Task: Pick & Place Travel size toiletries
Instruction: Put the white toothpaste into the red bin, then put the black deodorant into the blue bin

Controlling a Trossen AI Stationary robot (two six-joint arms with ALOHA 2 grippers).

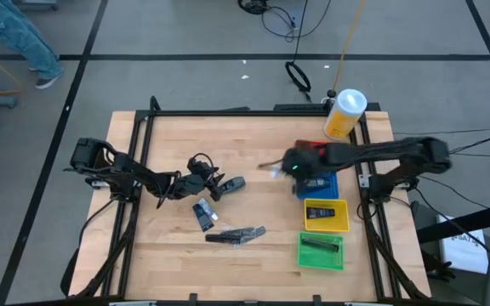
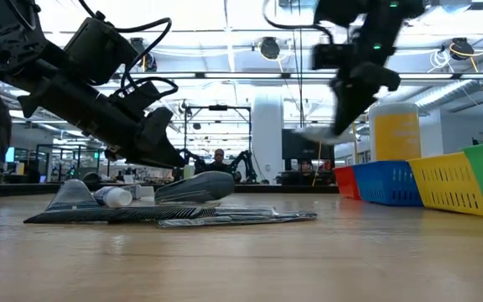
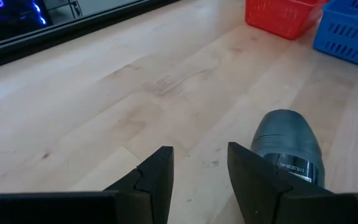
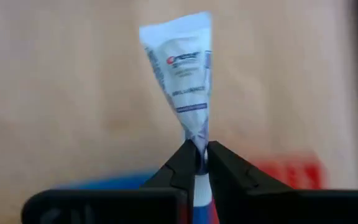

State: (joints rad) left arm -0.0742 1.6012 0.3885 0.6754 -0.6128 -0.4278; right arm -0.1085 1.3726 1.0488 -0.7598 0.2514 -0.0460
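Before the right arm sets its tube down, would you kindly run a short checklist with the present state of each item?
1. Right claw shut on the white tube: ok.
2. Tube lifted clear of the table: ok.
3. Claw positioned over a basket: cannot tell; in the high view it hovers by the red basket and blue basket.
4. Grip secure: cannot tell; only the tube's cap end is pinched.
5. Left claw out of the way: ok, it is open beside the dark grey bottle, far from the baskets.
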